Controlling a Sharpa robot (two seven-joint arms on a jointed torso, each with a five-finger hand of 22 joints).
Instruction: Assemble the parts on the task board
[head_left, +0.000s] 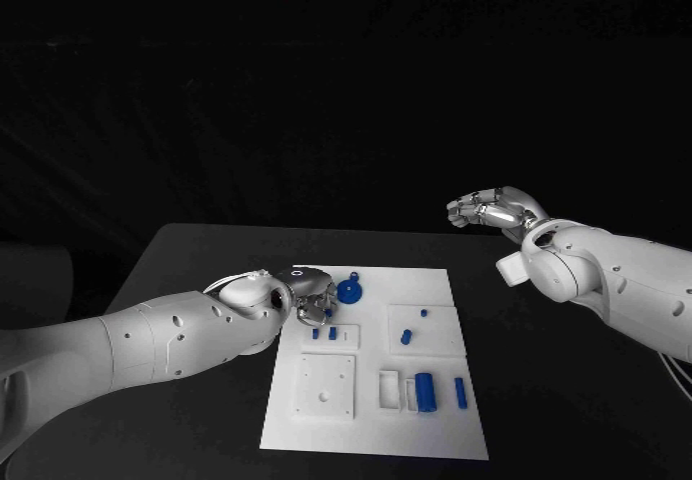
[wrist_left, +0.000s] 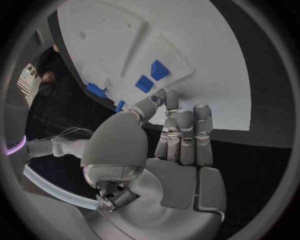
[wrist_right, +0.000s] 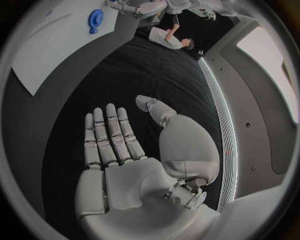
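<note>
Left hand (head_left: 306, 296) nearly closed, fingers bent, low over the task board (head_left: 433, 420) beside the round blue part (head_left: 349, 291). Right hand (head_left: 490, 210) released, well apart. Risk: knocking small blue pieces (wrist_left: 152, 76) out of place through careless lowering.

The left arm is reaching in from the left, its robot hand (head_left: 300, 290) hanging low with fingers (wrist_left: 184, 132) curled toward the thumb, holding nothing. The right arm is bending upward, its robot hand (head_left: 495, 211) raised high, palm open, fingers (wrist_right: 109, 132) straight, holding nothing.
</note>
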